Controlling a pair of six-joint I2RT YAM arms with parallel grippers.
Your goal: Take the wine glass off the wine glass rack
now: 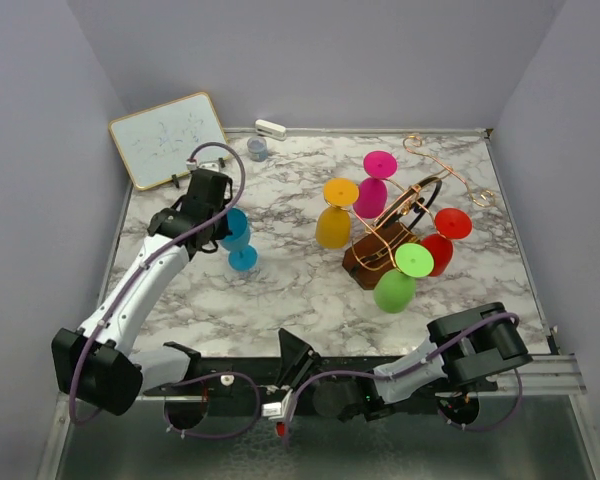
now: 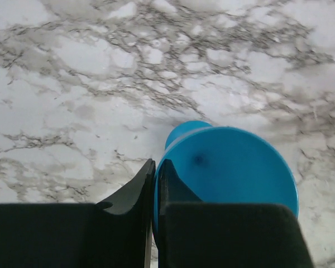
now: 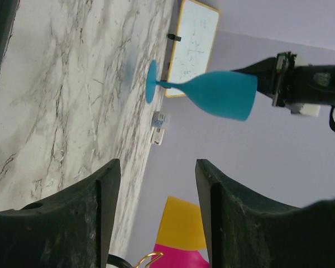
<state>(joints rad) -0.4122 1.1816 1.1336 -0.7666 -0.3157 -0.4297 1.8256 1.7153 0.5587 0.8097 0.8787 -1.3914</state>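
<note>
Top external view: the blue wine glass (image 1: 236, 230) is clamped by its rim in the left end effector (image 2: 156, 173), near the table (image 1: 300, 290) and well apart from the wine glass rack (image 1: 368, 258). If it is let go while tilted, it could be knocked over. The right end effector (image 3: 156, 167) is spread apart, empty.

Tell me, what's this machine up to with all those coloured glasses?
The left gripper pinches the rim of a blue wine glass, which is off the wine glass rack and upright over the marble table. I cannot tell whether its foot touches down. A yellow glass, a magenta glass, a red glass and a green glass hang upside down on the rack. The right gripper sits open and empty at the near edge.
</note>
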